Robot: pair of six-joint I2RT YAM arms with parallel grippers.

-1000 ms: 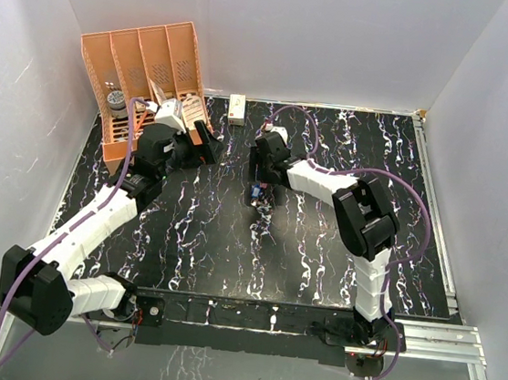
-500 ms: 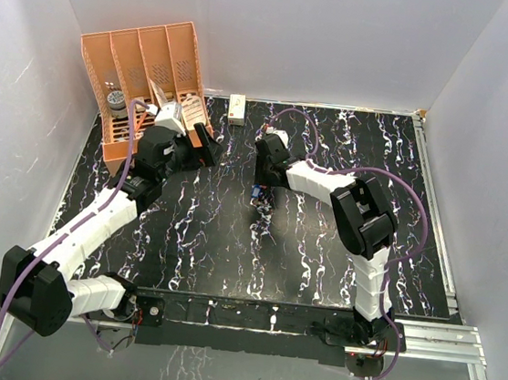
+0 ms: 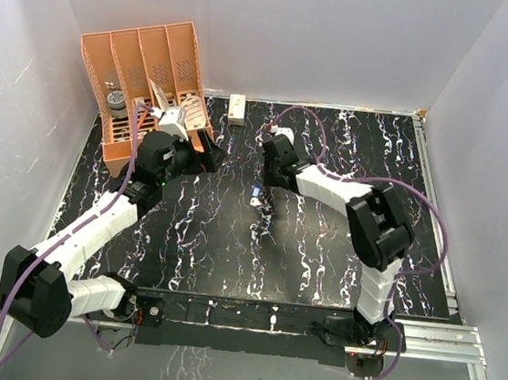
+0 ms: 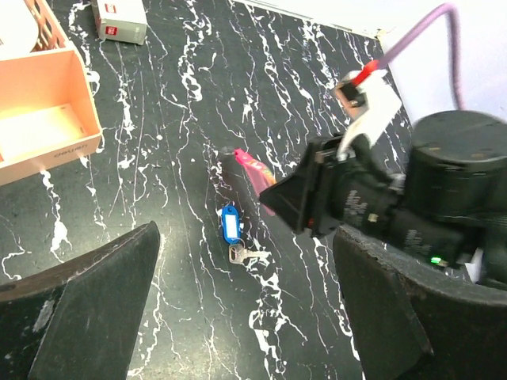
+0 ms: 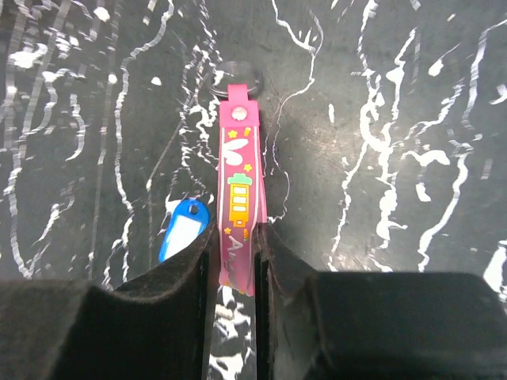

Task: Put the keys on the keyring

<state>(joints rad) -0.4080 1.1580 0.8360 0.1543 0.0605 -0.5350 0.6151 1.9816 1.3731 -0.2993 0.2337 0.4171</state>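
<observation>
The keyring (image 5: pixel 240 186) is a pink printed strap with a thin metal ring at its far end, held just off the black marbled table. My right gripper (image 5: pixel 235 261) is shut on the strap's near end, a finger pressed to each side. The keys lie just left of it: a blue-tagged one (image 5: pixel 182 229) and a small silvery one (image 4: pixel 247 255) joined below the blue tag (image 4: pixel 230 224). My left gripper (image 4: pixel 245 305) hovers open high to the left of them, nothing between its fingers. From above, the right gripper (image 3: pixel 270 175) is low over the blue key (image 3: pixel 256 192), and the left gripper (image 3: pixel 206 153) is to its left.
An orange slotted file rack (image 3: pixel 148 68) stands at the back left, close behind the left arm; its corner (image 4: pixel 47 119) shows in the left wrist view. A small white box (image 3: pixel 237 108) sits at the back edge. White walls enclose the table.
The right gripper's jaws have narrowed and now pinch the pink strap. The right wrist shifted slightly right, and the left gripper edged a little toward the centre.
</observation>
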